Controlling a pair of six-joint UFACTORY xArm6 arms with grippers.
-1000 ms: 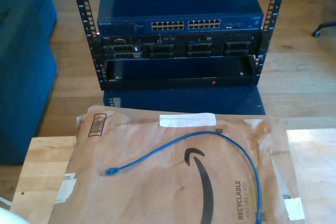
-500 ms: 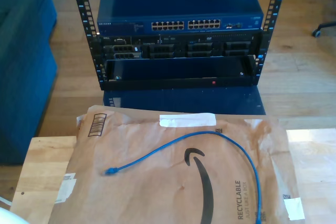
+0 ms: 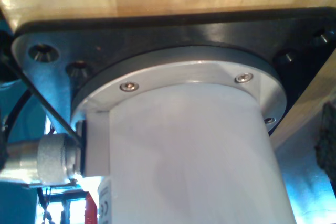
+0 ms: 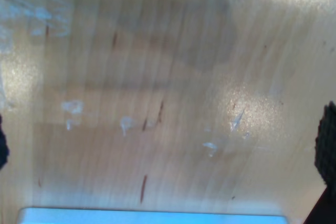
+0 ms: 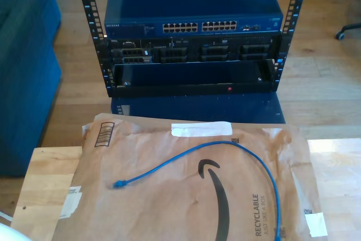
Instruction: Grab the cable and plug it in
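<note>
Nothing shifted since the earlier exterior frames; cable (image 5: 237, 149) in the same arc on the brown paper mailer (image 5: 169, 196); one blue plug (image 5: 118, 184) near nine o'clock of the mailer, the other plug (image 5: 277, 232) toward five o'clock, close to the exterior view's lower edge; loop cresting around twelve o'clock, just below a white label strip (image 5: 201, 129); a barcode label (image 5: 104, 134) at eleven o'clock of the mailer; mailer spread over a wooden table (image 5: 42, 179); bare wood showing at the exterior view's left and right.

At twelve o'clock from the mailer, a rack (image 5: 192, 32) on the floor; on its top a blue network switch (image 5: 192, 4) with a row of ports (image 5: 200, 27) along its front; black server units (image 5: 192, 52) beneath; an open black bay (image 5: 189, 76) lowest.

Seen from my first gripper's camera: a white arm base (image 3: 194, 156) bolted on a black plate (image 3: 157, 35), wood behind; fingers of my first gripper not made out, apart or together cannot be told.

Seen from my second gripper's camera: blurred pale wood (image 4: 168, 93); dark finger pads (image 4: 326, 140) at the picture's two sides, spread wide apart with nothing between them.
</note>
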